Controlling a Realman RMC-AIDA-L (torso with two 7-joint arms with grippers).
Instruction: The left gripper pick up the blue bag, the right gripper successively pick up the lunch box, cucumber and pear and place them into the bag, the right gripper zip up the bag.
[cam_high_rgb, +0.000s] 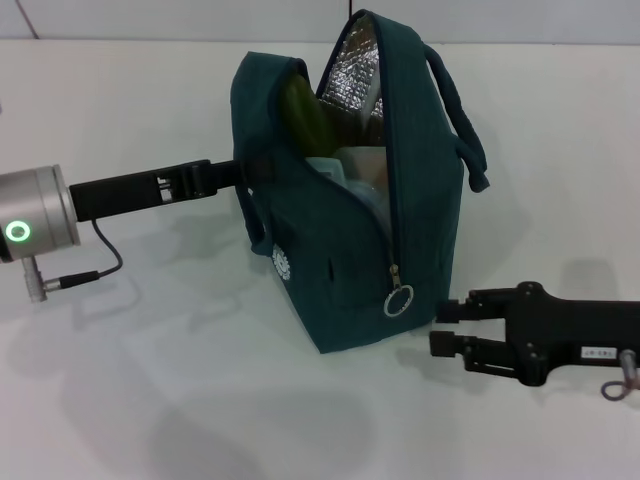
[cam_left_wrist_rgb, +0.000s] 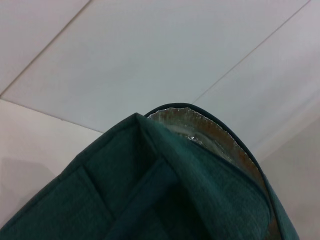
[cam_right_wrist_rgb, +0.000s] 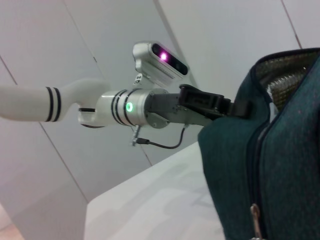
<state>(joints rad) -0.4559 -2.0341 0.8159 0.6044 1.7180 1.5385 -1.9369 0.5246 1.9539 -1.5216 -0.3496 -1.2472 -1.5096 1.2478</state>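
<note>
One dark teal fabric bag (cam_high_rgb: 350, 250) stands mid-frame on the white bench (cam_high_rgb: 150, 400), mouth unzipped; my left hand (cam_high_rgb: 240, 172) clenches its left edge, my right hand (cam_high_rgb: 447, 327) waits released, lower right

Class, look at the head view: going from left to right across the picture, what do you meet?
Silver wrist with green light ring → left gripper at the bag's side → blue bag → zipper pull ring → right gripper.
</note>
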